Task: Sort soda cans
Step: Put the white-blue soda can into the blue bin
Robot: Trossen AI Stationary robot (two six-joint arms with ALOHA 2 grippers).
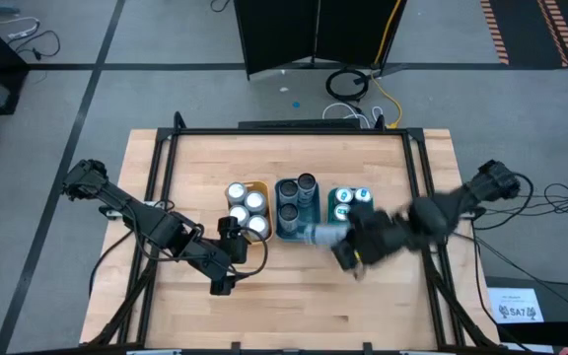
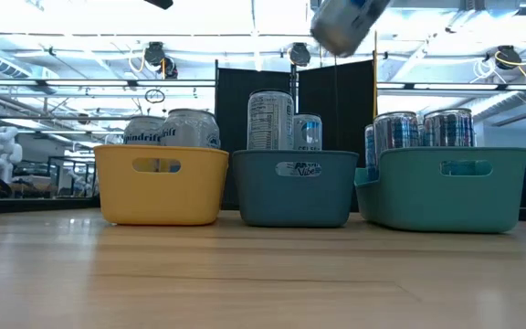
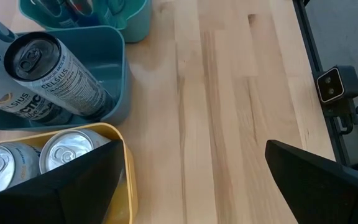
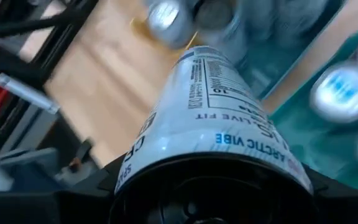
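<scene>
Mid-transfer: right tool (image 1: 335, 240) pinching a slim silver-and-blue can (image 1: 316, 235), carried lying on its side above the front edge of the middle bin (image 1: 282, 233), centre of the high view. Same can aloft at the top of the low view (image 2: 343, 24), well clear of every bin rim. From the right wrist, label side filling the frame (image 4: 216, 130), held between the dark fingers at the bottom.

Likely step: delivery of this can to its matching group. Next move, by judgement: choice of bin first, since the can hangs between the middle bin and the teal bin (image 1: 335, 219) on the right; then tipping upright, lowering into a free gap among the standing cans, and only then letting go. Risk of knocking neighbours if lowered tilted.

Left tool (image 1: 227, 278) spread wide, empty, held still well above the desk (image 1: 383, 296) at lower left of centre, just in front of the yellow bin (image 1: 261, 185).

Count, from above: three bins in a row. Yellow bin: about four silver-topped cans (image 1: 248, 209). Middle bin: three dark-topped tall cans (image 1: 297, 192). Teal bin: three blue-marked tops showing (image 1: 352, 199), the rest hidden under the arm. One can in the air.
</scene>
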